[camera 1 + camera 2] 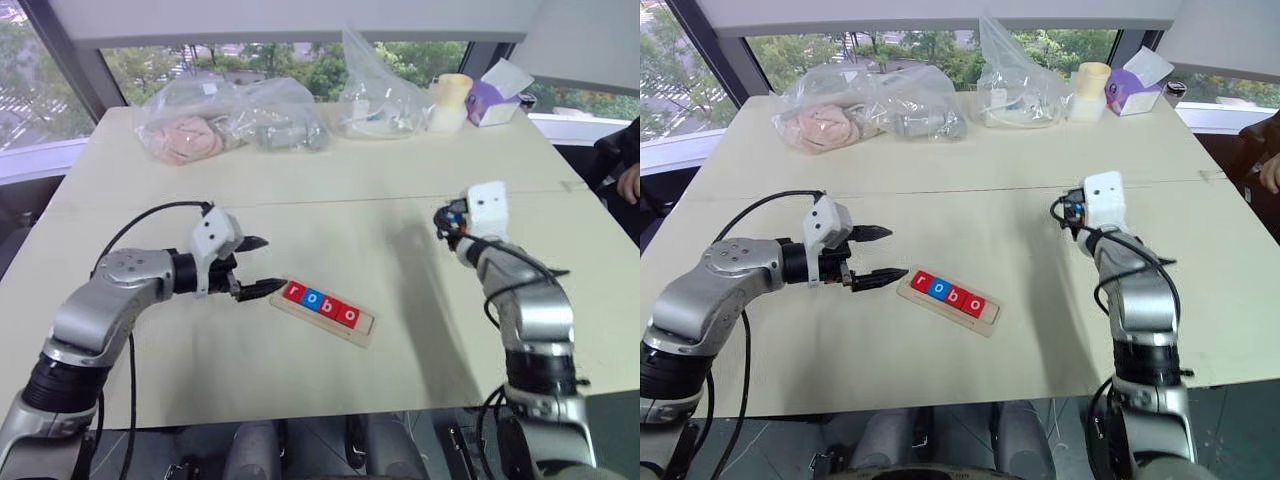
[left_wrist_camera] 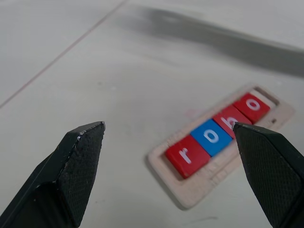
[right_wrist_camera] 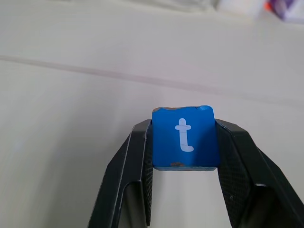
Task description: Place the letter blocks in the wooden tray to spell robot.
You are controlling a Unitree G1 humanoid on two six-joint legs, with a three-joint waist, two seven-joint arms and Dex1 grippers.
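I see the wooden tray [image 1: 322,313] lying flat on the pale desk [image 1: 330,190], near the front edge and turned at a slant. Four letter blocks [image 2: 219,134] sit in its groove side by side, touching: a red r [image 2: 186,155], a blue o [image 2: 212,136], a red b [image 2: 231,119] and a red o [image 2: 252,106]. The slot past the last o, at the tray's right end, shows bare wood.

My left hand [image 1: 254,266] hangs just off the tray's left end, pointing toward it across the desk. Its two black fingers [image 2: 78,161] are spread wide with nothing between them, and in the left wrist view the r end of the tray lies in the gap between the fingertips. I can't tell whether the nearer fingertip touches the tray or only comes close to it.

My right hand [image 3: 185,142] is out over the right side of the desk, well apart from the tray. It is clenched on the blue t block [image 3: 185,137], one finger pressed on each side edge, the white letter facing the wrist camera and upright, the block lifted clear of the desk.

Along the far edge of the desk I see clear plastic bags [image 1: 230,118] with things inside, a pale roll [image 1: 450,102] and a purple tissue box [image 1: 497,98]. A person's hand [image 1: 630,183] shows at the right edge.
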